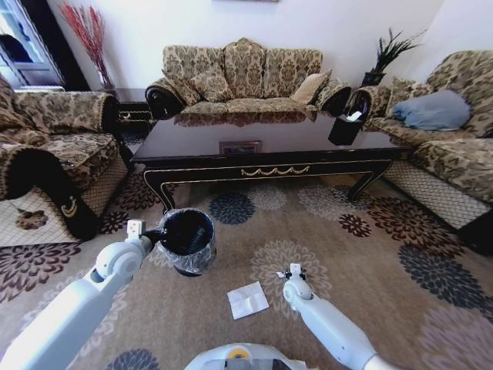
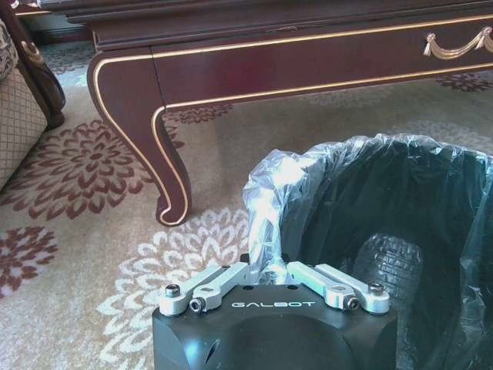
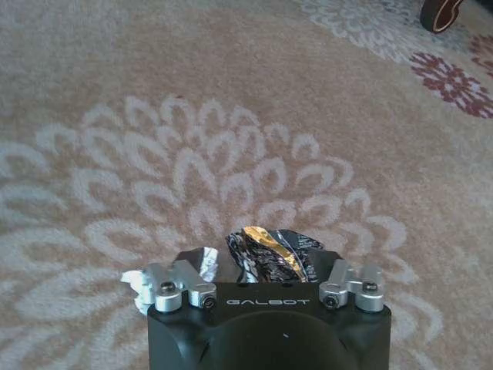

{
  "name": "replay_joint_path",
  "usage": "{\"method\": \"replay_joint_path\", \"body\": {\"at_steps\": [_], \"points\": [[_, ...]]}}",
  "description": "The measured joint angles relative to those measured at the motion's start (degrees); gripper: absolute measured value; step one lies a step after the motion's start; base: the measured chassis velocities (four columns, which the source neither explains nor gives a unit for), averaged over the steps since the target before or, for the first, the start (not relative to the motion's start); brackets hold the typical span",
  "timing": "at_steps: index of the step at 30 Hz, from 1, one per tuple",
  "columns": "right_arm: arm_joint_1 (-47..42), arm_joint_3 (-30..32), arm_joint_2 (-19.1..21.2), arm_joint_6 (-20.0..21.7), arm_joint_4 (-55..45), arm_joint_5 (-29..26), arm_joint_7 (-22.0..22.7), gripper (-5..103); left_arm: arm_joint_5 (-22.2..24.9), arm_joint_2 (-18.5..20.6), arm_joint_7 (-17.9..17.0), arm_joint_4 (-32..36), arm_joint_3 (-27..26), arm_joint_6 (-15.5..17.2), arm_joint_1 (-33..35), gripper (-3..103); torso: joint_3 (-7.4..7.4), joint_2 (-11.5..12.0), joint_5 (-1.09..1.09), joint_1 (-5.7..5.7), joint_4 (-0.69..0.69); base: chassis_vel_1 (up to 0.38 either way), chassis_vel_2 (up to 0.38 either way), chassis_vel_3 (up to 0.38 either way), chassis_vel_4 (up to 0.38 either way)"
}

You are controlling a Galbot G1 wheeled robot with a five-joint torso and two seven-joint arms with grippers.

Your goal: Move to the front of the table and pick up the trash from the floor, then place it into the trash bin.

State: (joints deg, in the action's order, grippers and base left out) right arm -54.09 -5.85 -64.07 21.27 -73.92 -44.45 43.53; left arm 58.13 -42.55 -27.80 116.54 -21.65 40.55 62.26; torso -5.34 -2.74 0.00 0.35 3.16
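Observation:
The glossy dark table [image 1: 192, 156] with gold trim stands ahead, and its curved leg [image 2: 166, 166] shows in the left wrist view. On the carpet before it is the black trash bin [image 1: 187, 237] with its crinkly liner [image 2: 269, 193]. My left gripper [image 1: 156, 235] [image 2: 267, 266] is shut on the bin's near rim. To the right, my right gripper [image 1: 293, 272] [image 3: 266, 266] hangs low over the carpet, open around a crumpled dark-silver and gold piece of trash [image 3: 271, 253]. A flat white paper sheet [image 1: 247, 299] lies on the floor between the arms.
Patterned sofas [image 1: 239, 73] ring the table on the left, back and right. On the table's right end stands a small dark box [image 1: 344, 127] with white tissue. Open floral carpet [image 1: 370, 254] stretches to the right of my right arm.

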Motion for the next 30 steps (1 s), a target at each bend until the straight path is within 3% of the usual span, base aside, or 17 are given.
{"method": "replay_joint_path", "body": {"at_steps": [5, 7, 8, 12, 14, 20, 22, 23, 30], "points": [[0.27, 0.11, -0.81, 0.41, 2.52, 2.24, -0.27, 95, 0.00, 0.02, 0.00, 0.00, 0.00, 0.00, 0.11, 4, 0.00, 0.00, 0.00, 0.00, 0.00, 0.000, 0.000, 0.000, 0.000], [0.31, 0.17, -0.89, 0.43, 3.00, 2.62, -0.48, 95, 0.00, 0.02, 0.01, 0.00, -0.04, 0.00, 0.18, 4, 0.00, 0.00, 0.00, 0.00, 0.00, 0.000, 0.000, 0.000, 0.000], [0.36, 0.27, -0.93, 0.43, 3.46, 2.94, -0.71, 101, 0.00, 0.02, 0.02, 0.00, -0.08, 0.00, 0.24, 4, 0.00, 0.00, 0.00, 0.00, 0.00, 0.000, 0.000, 0.000, 0.000], [0.63, 0.81, -1.20, 0.34, 4.57, 3.32, -1.12, 83, -0.03, 0.02, 0.02, 0.00, -0.13, 0.00, 0.29, 4, 0.00, 0.01, 0.00, 0.00, 0.00, 0.000, 0.000, 0.000, 0.000], [0.70, 0.92, -1.21, 0.31, 4.71, 3.34, -1.14, 83, -0.03, 0.01, 0.03, 0.00, -0.13, 0.00, 0.29, 4, 0.00, 0.01, 0.00, 0.00, 0.00, 0.000, 0.000, 0.000, 0.000], [0.75, 1.12, -1.06, 0.18, 5.17, 3.92, -1.38, 56, -0.04, 0.00, 0.03, 0.00, -0.09, 0.00, 0.25, 4, 0.00, 0.01, 0.00, 0.00, 0.00, 0.000, 0.000, 0.000, 0.000], [0.73, 1.16, -1.06, 0.16, 5.26, 4.05, -1.45, 56, -0.04, -0.01, 0.03, 0.00, -0.08, 0.01, 0.24, 4, 0.00, 0.01, 0.00, 0.00, 0.00, 0.000, 0.000, 0.000, 0.000], [0.66, 1.19, -1.07, 0.14, 5.41, 4.22, -1.53, 45, -0.04, -0.01, 0.03, 0.00, -0.08, 0.00, 0.23, 4, 0.00, 0.01, 0.00, 0.00, 0.00, 0.000, 0.000, 0.000, 0.000], [0.22, 1.35, -0.93, 0.08, 5.33, 4.68, -1.64, 23, -0.04, 0.04, 0.03, 0.23, -0.20, 0.00, 0.55, 4, 0.00, 0.02, 0.00, 0.00, 0.00, 0.000, 0.000, 0.000, 0.000]]}}
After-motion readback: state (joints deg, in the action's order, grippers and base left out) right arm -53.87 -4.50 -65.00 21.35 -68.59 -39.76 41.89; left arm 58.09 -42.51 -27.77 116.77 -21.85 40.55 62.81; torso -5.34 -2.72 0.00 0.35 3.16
